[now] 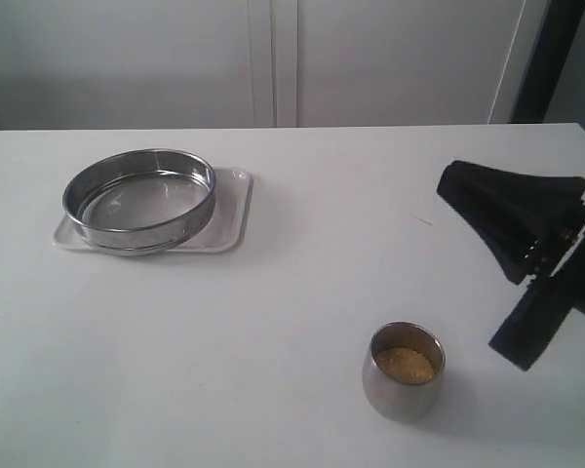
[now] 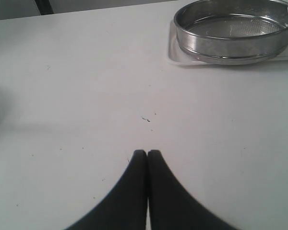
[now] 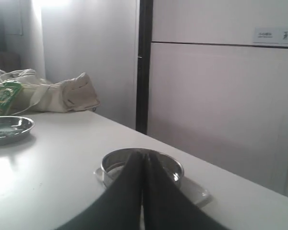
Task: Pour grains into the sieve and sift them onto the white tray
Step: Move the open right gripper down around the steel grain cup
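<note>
The sieve (image 1: 139, 200), a wide steel ring with a mesh bottom, rests on the white tray (image 1: 231, 224) at the table's left rear. It looks empty. The grains (image 1: 406, 364), golden-yellow, fill the bottom of a small rounded steel cup (image 1: 402, 385) near the front right. My right gripper (image 1: 447, 185) hovers shut above the table, right of and behind the cup, holding nothing. Its wrist view shows the shut gripper (image 3: 144, 154) in front of the sieve (image 3: 170, 165) and tray (image 3: 198, 192). My left gripper (image 2: 147, 153) is shut and empty over bare table, with sieve (image 2: 233, 38) and tray (image 2: 174, 51) well away.
The white table ends at a pale wall (image 1: 273, 58) at the back. In the right wrist view a steel plate (image 3: 9, 128), a beige bag (image 3: 62, 93) and a green packet (image 3: 5, 96) lie far off on the table.
</note>
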